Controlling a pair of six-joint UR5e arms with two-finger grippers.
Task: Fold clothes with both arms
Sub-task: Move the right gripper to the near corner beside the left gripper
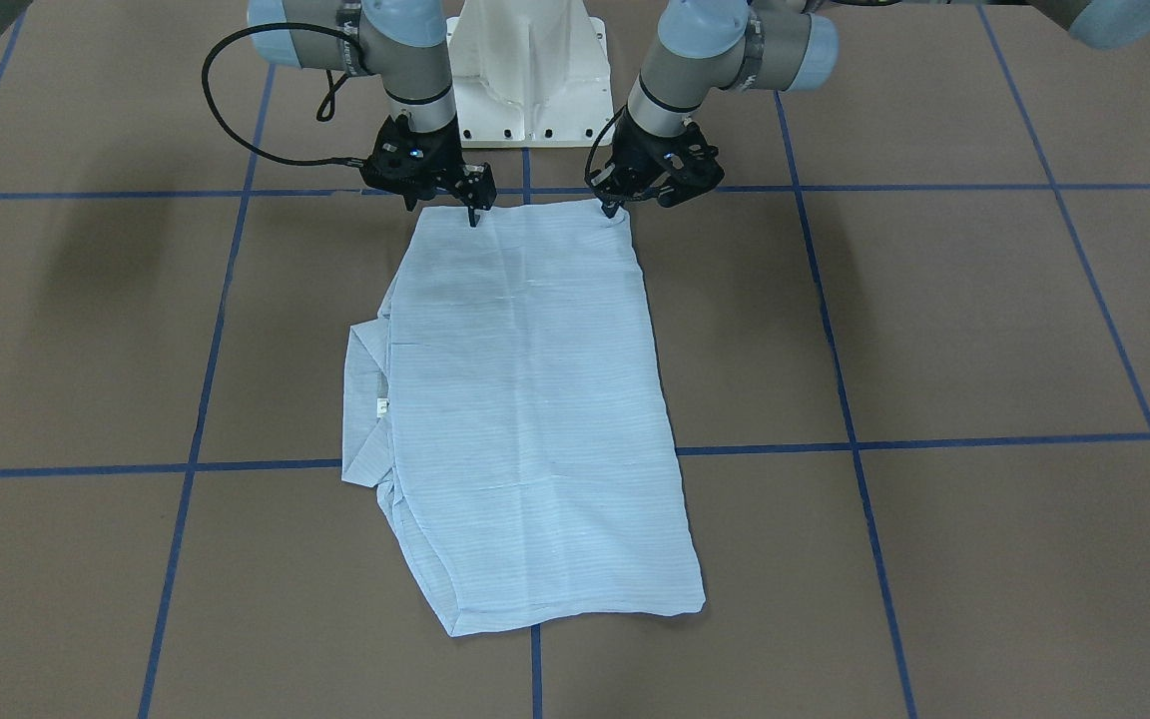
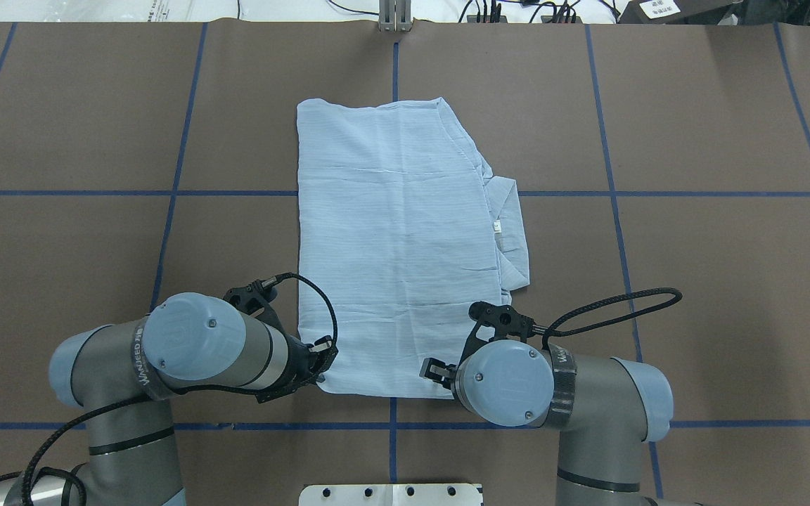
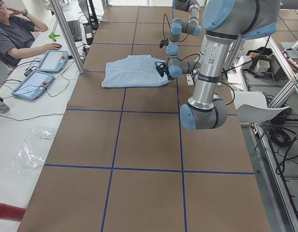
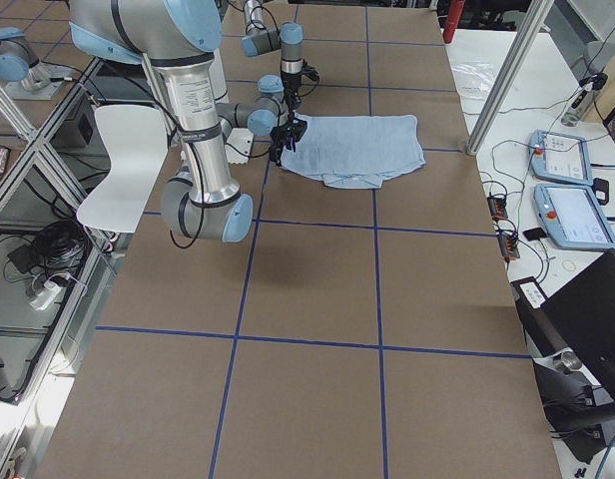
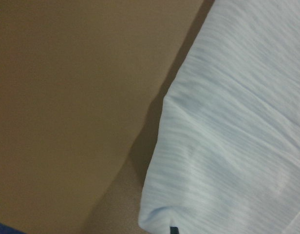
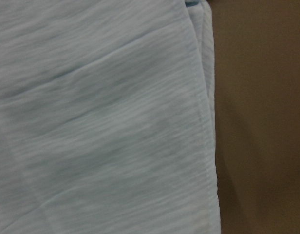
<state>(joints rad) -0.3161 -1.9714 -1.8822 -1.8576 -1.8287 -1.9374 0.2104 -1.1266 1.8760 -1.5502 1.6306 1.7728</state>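
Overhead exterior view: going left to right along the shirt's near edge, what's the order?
left end effector → shirt → right end effector → black cable loop

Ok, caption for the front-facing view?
Folded pale-blue shirt on the brown table, with the left gripper and right gripper at its two robot-side corners.
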